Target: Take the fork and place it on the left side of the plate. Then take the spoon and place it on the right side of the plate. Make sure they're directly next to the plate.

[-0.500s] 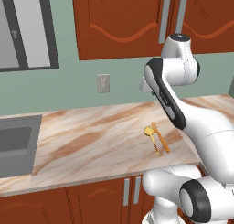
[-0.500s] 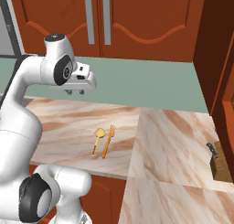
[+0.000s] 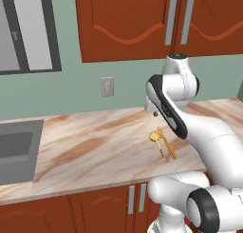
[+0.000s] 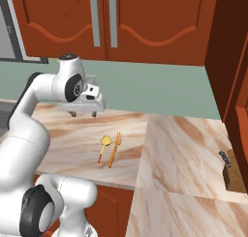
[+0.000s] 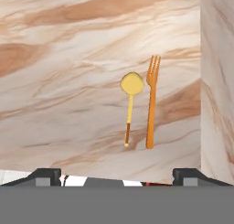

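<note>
Two pieces of cutlery, and neither has budged in the last half second; the only change is my hand dipping a touch lower over the desk. So nothing of the task is done yet, I'm only closing in.

Going left to right: the sink sits far off at the left end, then there's a long bare run of marble. Next comes the spoon, yellow bowl pointing away from me, and just beside it on the right lies the fork, parallel to it with a thin gap, not touching. Further right the desk turns a corner, and a knife block sits well apart down that side.

My jaws hang wide open above and behind the pair, holding nothing. Where the plate is, I can't tell from here. I reckon the fork comes first, and with the spoon that close I'll have to pinch its handle cleanly or I'll knock the spoon.
</note>
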Controlling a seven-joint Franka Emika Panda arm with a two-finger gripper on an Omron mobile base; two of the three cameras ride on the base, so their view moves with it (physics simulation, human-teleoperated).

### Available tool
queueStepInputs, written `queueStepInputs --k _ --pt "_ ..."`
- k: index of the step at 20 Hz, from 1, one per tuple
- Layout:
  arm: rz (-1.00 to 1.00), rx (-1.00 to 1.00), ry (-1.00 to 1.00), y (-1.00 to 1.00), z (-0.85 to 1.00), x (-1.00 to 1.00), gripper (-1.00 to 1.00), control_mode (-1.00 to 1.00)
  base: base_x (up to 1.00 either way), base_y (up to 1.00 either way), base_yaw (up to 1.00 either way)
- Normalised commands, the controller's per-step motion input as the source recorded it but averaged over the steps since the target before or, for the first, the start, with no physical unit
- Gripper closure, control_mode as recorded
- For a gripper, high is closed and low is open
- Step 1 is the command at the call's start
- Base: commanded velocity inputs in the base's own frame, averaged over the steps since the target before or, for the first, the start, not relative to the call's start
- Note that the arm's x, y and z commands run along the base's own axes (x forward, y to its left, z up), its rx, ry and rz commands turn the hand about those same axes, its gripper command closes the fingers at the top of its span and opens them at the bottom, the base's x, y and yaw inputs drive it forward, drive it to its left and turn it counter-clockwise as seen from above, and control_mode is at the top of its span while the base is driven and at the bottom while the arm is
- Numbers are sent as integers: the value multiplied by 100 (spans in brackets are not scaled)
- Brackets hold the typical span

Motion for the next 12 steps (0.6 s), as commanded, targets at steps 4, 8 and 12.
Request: queueStepInputs --k 4,8,12 --pt "0 2 12 -50 -74 0 -100 -100 0 0 0" --pt "-1 0 14 -36 -60 1 -100 -100 0 0 0" --pt "-5 0 14 -31 -61 11 -100 -100 0 0 0"
